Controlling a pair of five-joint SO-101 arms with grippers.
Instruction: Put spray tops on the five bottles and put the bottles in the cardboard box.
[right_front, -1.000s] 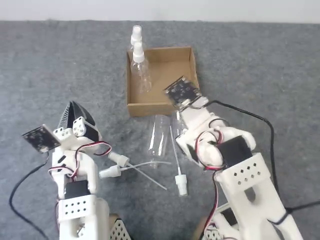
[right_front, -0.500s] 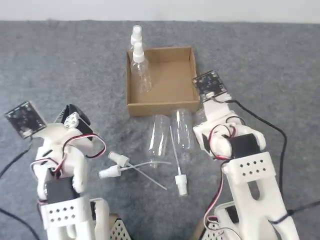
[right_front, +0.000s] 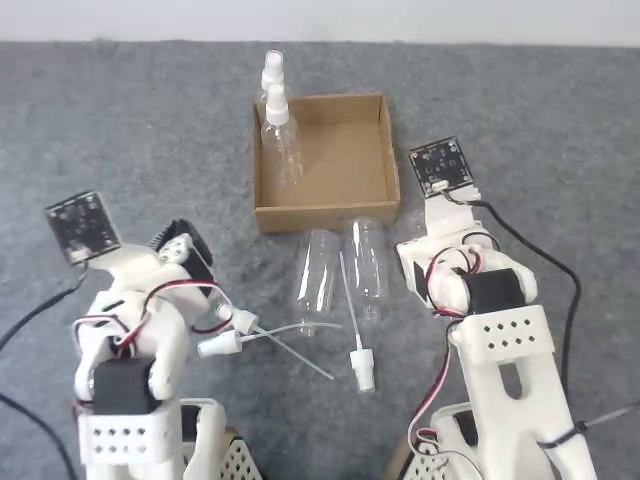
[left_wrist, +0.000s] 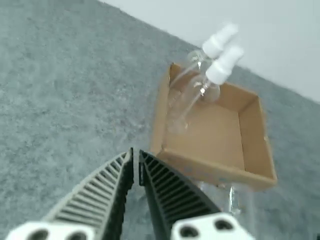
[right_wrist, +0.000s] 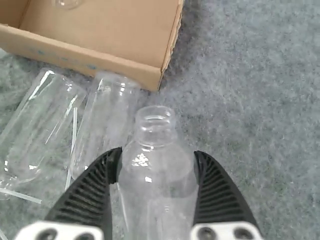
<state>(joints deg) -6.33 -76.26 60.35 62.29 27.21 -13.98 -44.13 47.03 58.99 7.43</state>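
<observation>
From above, the cardboard box (right_front: 330, 165) sits at the far middle of the grey desk (right_front: 120, 120). Two capped bottles (right_front: 280, 135) lean at its far left corner, their spray heads poking past the rim. I cannot tell whether the farther one stands inside. Just on the near side of the box, two bare bottles (right_front: 318, 275) lie side by side with their bases toward it. Three loose spray tops (right_front: 362, 368) lie nearer still, two on the left with their tubes crossing and one in the middle. The left arm (right_front: 125, 340) stands at the near left. The right arm (right_front: 490, 320) stands at the near right, reaching toward the box's near right corner.

From the left wrist, the left hand (left_wrist: 135, 155) hangs over bare desk to the left of the box, its fingers pressed together on nothing.

From the right wrist, the right hand (right_wrist: 156, 155) is clamped around an open-necked bottle (right_wrist: 154, 127). This bottle's mouth points toward the box corner, just right of the two lying bottles.
</observation>
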